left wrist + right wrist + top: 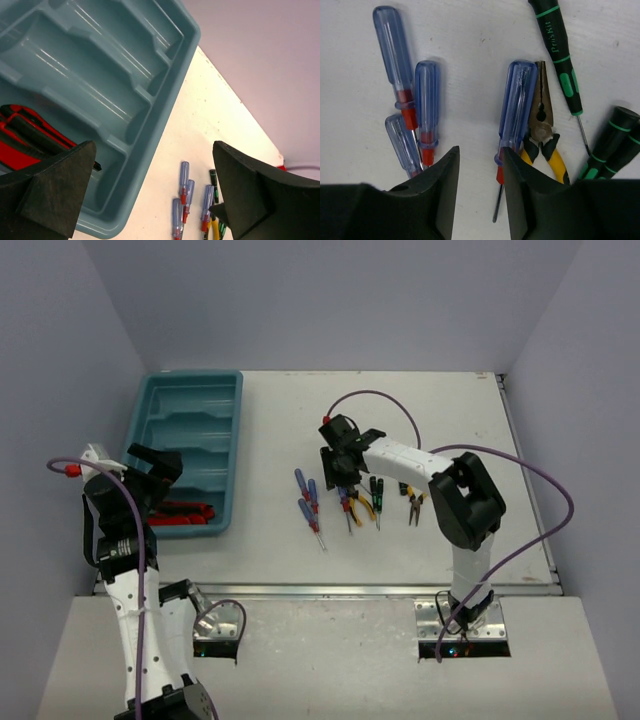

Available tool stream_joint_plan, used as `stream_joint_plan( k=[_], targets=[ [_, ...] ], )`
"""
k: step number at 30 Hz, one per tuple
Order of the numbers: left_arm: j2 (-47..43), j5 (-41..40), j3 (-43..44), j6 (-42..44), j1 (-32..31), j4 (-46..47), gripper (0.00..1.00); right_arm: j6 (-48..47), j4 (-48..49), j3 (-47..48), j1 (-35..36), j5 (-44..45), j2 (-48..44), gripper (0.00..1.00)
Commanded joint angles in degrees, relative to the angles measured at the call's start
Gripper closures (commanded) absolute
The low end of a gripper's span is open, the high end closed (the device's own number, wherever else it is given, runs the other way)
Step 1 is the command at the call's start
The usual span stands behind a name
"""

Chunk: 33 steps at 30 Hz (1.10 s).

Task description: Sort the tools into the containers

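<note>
The left end effector (pixel 154 146) hangs released, its jaws spread wide, over the near end of the teal tray (pixel 190 430). Below it, the red-handled tools (pixel 20 135) lie bunched in the nearest compartment; the three compartments beyond hold nothing. To the right of the tray, well apart from it, the remaining tools lie on the white table (pixel 450 420). Three blue-handled screwdrivers (pixel 426 95) lie close together, red collars pointing toward the arms. Just right of them, a fourth blue-handled screwdriver (pixel 517 105) lies touching a pair of yellow-handled pliers (pixel 543 125). The right end effector (pixel 480 155) is low above this spot, jaws half narrowed and grasping nothing, with the fourth screwdriver's thin shaft showing in the gap against the right finger. Further right lie the green-and-black screwdrivers (pixel 560 55) and a second pair of yellow-handled pliers (pixel 413 502).
</note>
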Motion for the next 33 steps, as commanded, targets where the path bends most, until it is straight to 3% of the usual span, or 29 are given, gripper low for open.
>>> stream_joint_plan(
  k=[1,12,22,33],
  targets=[
    [0.68,1.98,0.22,5.17,-2.70,2.84,0.00,1.01,-2.68,3.96,0.64,3.89,4.05,0.63],
    [3.27,3.49,-1.35,6.23,-4.16,4.30,0.00,1.67,-3.90,3.89,1.33,6.63,5.66,0.64],
    [3.58,3.07,-2.59,7.08,-4.63,5.21,0.00,2.11,-3.35,0.96,1.45,8.74,-1.73,0.57],
    [3.87,3.34,-2.99,7.63,-5.43,5.38,0.00,3.88,-4.20,1.49,0.27,11.48,1.70,0.57]
  ],
)
